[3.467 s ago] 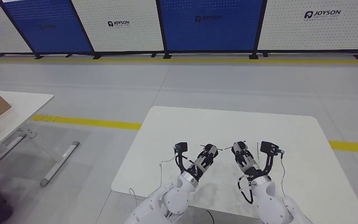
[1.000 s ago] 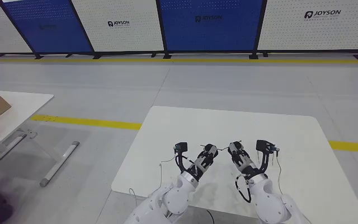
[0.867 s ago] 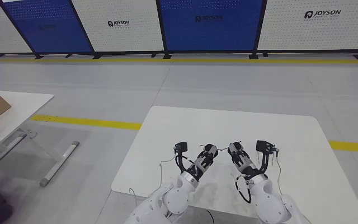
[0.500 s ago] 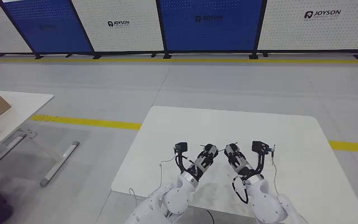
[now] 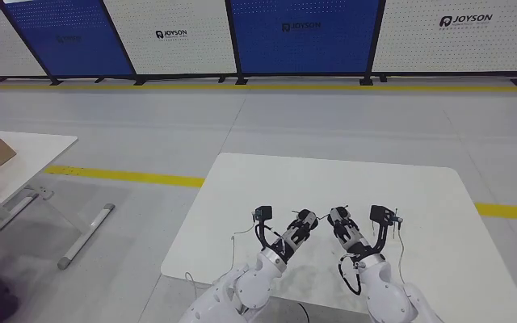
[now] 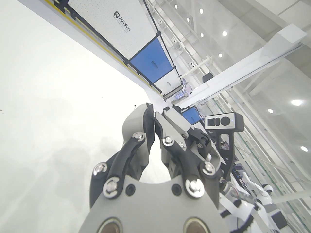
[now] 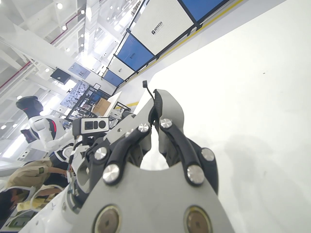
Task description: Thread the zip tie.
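zip tie pinched in right pincer.

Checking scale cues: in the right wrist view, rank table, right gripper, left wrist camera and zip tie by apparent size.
1. table
2. right gripper, looming because it is close to the camera
3. left wrist camera
4. zip tie, a thin strip pinched in that gripper

I see the zip tie poking out on both sides of my right hand; only its middle is buried between the fingers. Whether my left hand pinches anything, I can't tell.
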You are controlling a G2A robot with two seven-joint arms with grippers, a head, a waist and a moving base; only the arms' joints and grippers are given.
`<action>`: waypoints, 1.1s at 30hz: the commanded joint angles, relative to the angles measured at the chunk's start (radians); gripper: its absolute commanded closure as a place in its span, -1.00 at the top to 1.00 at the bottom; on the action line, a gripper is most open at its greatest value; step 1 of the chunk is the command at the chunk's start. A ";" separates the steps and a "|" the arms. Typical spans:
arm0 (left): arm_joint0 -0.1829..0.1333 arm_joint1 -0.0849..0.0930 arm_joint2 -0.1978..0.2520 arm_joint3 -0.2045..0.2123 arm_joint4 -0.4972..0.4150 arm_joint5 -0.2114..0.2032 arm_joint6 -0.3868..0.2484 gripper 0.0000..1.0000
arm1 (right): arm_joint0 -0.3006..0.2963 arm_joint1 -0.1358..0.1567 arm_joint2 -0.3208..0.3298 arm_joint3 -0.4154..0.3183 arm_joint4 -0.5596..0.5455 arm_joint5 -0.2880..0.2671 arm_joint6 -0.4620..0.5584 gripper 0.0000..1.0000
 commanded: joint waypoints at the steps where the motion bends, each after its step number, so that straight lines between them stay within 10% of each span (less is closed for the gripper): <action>1: -0.001 -0.001 -0.003 0.002 -0.009 -0.001 -0.001 -1.00 | -0.002 -0.001 0.000 0.000 0.000 0.001 0.000 -1.00; 14: -0.001 -0.006 -0.013 0.002 -0.009 0.007 0.011 -1.00 | -0.009 -0.004 0.002 -0.005 -0.004 -0.005 -0.004 -0.34; 33: -0.004 -0.017 -0.011 0.007 -0.007 0.013 0.025 -1.00 | -0.019 -0.007 0.001 -0.007 -0.036 -0.020 -0.004 -1.00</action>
